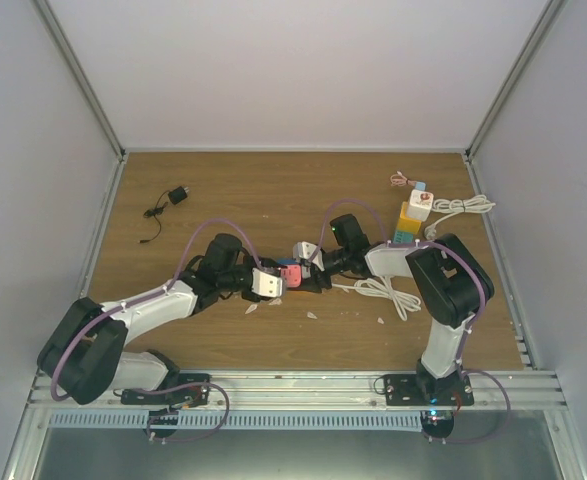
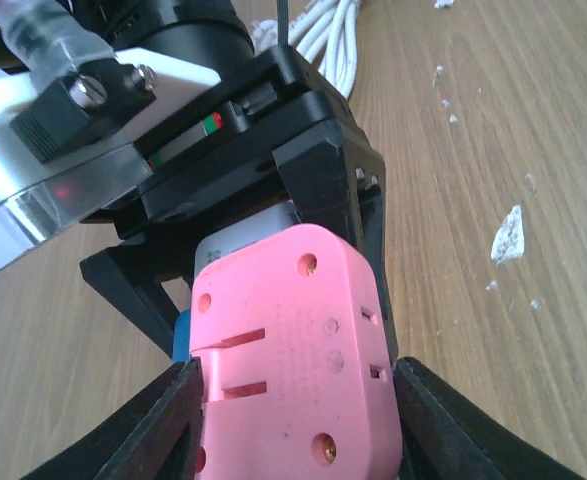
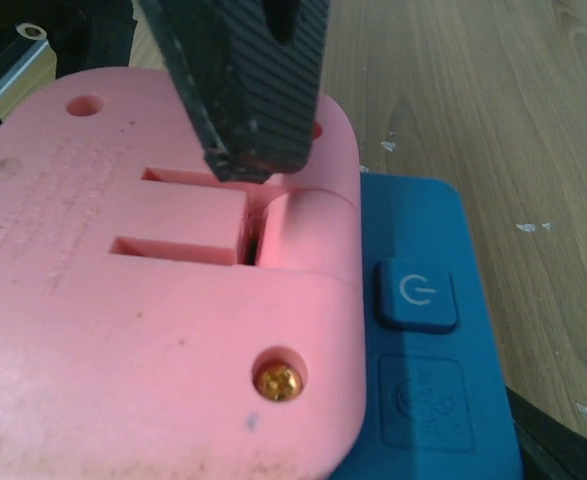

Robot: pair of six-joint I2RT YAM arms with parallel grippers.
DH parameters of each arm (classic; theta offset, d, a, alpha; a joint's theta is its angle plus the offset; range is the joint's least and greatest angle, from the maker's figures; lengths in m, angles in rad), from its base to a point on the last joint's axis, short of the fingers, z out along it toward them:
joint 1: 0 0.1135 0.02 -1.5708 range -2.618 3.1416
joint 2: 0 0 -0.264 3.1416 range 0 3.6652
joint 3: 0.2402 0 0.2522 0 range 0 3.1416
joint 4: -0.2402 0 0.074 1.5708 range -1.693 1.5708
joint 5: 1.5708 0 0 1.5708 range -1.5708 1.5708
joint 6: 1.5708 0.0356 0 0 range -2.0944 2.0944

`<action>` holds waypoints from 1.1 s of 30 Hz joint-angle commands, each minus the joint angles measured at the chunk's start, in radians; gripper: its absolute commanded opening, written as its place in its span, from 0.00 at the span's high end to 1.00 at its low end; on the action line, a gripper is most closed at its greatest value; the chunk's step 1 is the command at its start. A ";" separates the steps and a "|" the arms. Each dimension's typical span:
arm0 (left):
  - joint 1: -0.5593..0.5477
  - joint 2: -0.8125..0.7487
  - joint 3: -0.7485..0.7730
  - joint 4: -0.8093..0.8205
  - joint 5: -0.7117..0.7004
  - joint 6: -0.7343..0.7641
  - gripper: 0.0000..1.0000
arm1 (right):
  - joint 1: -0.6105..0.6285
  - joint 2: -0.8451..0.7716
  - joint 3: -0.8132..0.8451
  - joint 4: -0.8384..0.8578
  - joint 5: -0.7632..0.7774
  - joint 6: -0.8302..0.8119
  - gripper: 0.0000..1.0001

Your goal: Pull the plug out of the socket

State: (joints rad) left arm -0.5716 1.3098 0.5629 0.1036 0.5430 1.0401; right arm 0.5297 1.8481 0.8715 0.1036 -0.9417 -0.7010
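Note:
The socket (image 2: 293, 370) is a pink block with a blue side (image 3: 423, 400) that carries a power button. It is held above the table between both arms (image 1: 291, 275). My left gripper (image 2: 298, 425) has its black fingers (image 2: 153, 430) pressed against both sides of the pink block. A grey part (image 2: 241, 238) shows at the block's far end. My right gripper (image 1: 309, 262) has its black fingers on either side of the block. One right fingertip (image 3: 565, 445) shows beside the blue side. A white cable (image 1: 378, 292) lies coiled on the table.
A yellow and blue block stack (image 1: 411, 218) with a white plug and cord (image 1: 463, 206) stands at the back right. A small black adapter with its wire (image 1: 176, 197) lies at the back left. White scraps (image 2: 508, 235) dot the wooden table (image 1: 223, 190). Walls close in three sides.

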 commanded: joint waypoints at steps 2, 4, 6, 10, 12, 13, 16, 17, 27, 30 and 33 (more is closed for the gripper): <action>-0.009 0.003 0.009 0.088 -0.006 -0.030 0.54 | 0.007 0.051 -0.020 -0.082 0.040 -0.029 0.92; -0.003 0.003 0.025 0.046 0.025 -0.036 0.57 | 0.007 0.048 -0.023 -0.078 0.041 -0.030 0.92; 0.008 0.005 0.045 -0.004 0.071 -0.043 0.61 | 0.007 0.046 -0.027 -0.077 0.041 -0.032 0.91; 0.040 0.014 0.093 -0.088 0.164 -0.069 0.63 | 0.007 0.038 -0.036 -0.067 0.042 -0.035 0.90; 0.051 0.018 0.113 -0.096 0.178 -0.081 0.63 | 0.007 0.032 -0.042 -0.059 0.042 -0.035 0.90; 0.052 0.021 0.119 -0.096 0.177 -0.086 0.63 | 0.007 0.030 -0.043 -0.058 0.043 -0.035 0.89; 0.053 0.040 0.138 -0.128 0.170 -0.096 0.63 | 0.007 0.028 -0.044 -0.057 0.039 -0.035 0.88; 0.053 0.050 0.145 -0.137 0.167 -0.094 0.63 | 0.007 0.027 -0.046 -0.055 0.039 -0.035 0.88; 0.062 0.116 0.179 -0.149 0.165 -0.129 0.75 | 0.007 -0.001 -0.070 -0.030 0.028 -0.032 0.73; 0.064 0.121 0.190 -0.171 0.186 -0.134 0.80 | 0.003 -0.011 -0.072 -0.025 0.020 -0.024 0.66; 0.065 0.129 0.195 -0.194 0.190 -0.129 0.85 | -0.006 -0.024 -0.071 -0.023 0.008 -0.010 0.53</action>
State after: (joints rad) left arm -0.5110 1.4170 0.7425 -0.0425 0.7071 0.9237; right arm 0.5282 1.8320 0.8368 0.1505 -0.9409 -0.7071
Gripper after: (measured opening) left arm 0.183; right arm 0.660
